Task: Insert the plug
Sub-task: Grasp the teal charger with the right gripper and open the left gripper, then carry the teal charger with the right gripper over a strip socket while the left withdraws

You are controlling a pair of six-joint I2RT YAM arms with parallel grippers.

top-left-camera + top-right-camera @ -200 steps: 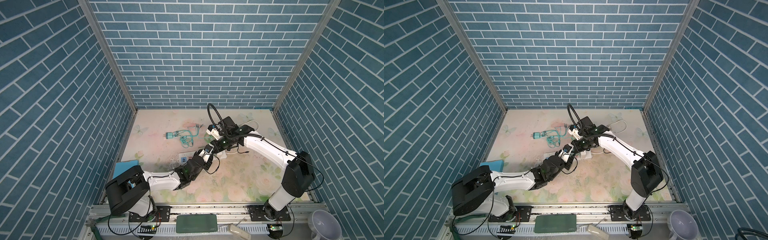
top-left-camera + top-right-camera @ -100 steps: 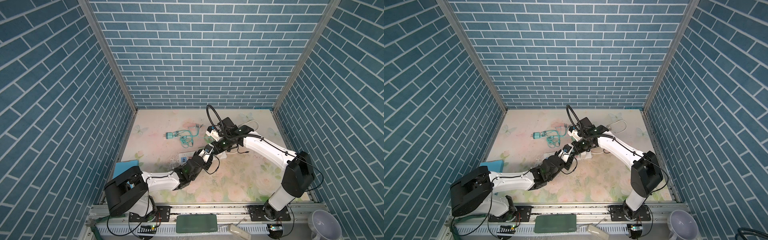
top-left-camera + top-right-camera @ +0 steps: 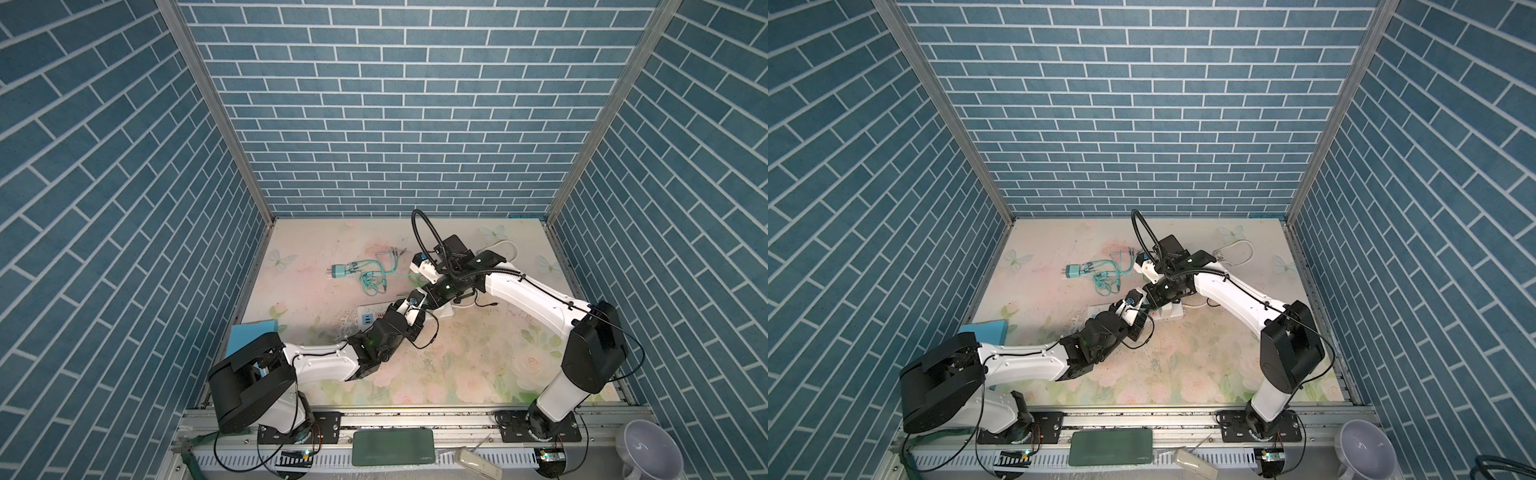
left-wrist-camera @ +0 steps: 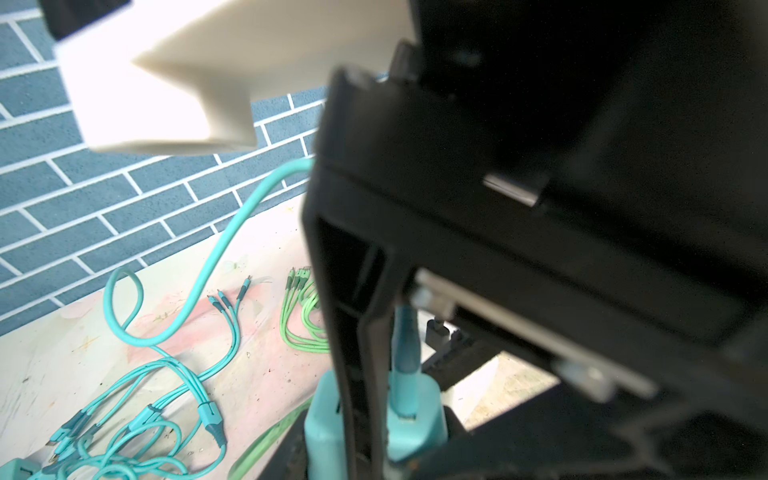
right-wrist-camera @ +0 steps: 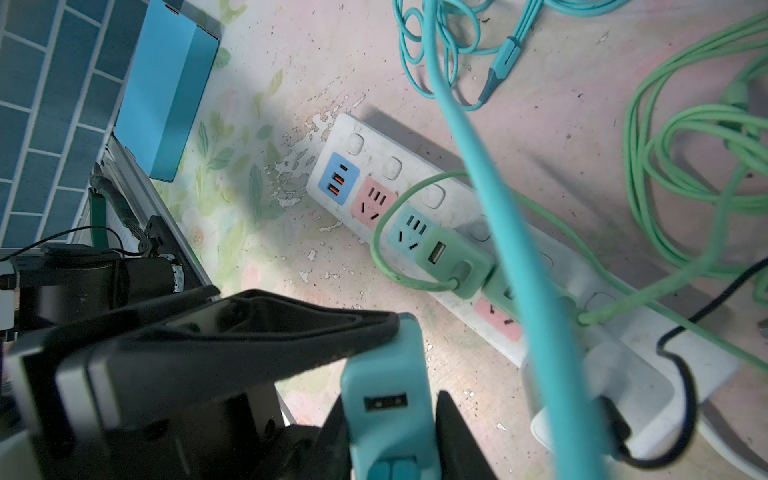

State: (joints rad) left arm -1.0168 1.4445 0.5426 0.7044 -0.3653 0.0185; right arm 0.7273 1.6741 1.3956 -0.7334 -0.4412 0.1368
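- Blue-brick walls box in a floral tabletop. A white power strip (image 5: 415, 183) lies mid-table, with a green plug (image 5: 451, 259) already seated in it.
- Teal plug (image 5: 384, 399) hangs well above the strip, clamped between the right gripper's (image 5: 388, 419) fingers.
- Left gripper (image 3: 411, 302) rests one finger (image 5: 291, 328) against the plug; whether it grips, I cannot tell.
- Likely step: regrasp before insertion. Next, aim the hidden prongs at a free pink socket (image 5: 372, 203) and press straight down.

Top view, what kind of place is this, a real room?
Probably a robot test cell, not a room: brick-print panels box in a floral table, two robot arms are mounted on its front rail, and a power strip lies on it.
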